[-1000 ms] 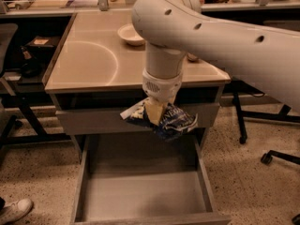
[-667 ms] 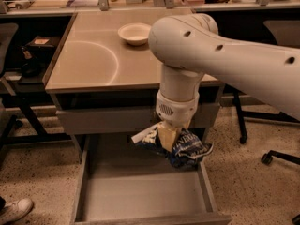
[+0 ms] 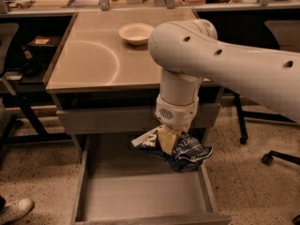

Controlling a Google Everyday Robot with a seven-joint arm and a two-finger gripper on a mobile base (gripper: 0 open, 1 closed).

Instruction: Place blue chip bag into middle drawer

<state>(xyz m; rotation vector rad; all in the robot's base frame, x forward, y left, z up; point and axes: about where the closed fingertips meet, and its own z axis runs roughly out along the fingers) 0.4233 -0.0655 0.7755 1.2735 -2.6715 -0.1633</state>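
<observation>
Your gripper point(image 3: 168, 142) hung over the open middle drawer point(image 3: 140, 193), clamped on the blue chip bag point(image 3: 190, 153) | bag was above the drawer's back end, close to a side wall | risk: released there, it could have snagged that wall and spilled out.

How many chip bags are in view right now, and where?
1. The blue chip bag is held by the gripper, over the back right part of the open middle drawer. The arm could be hiding others behind it.
</observation>
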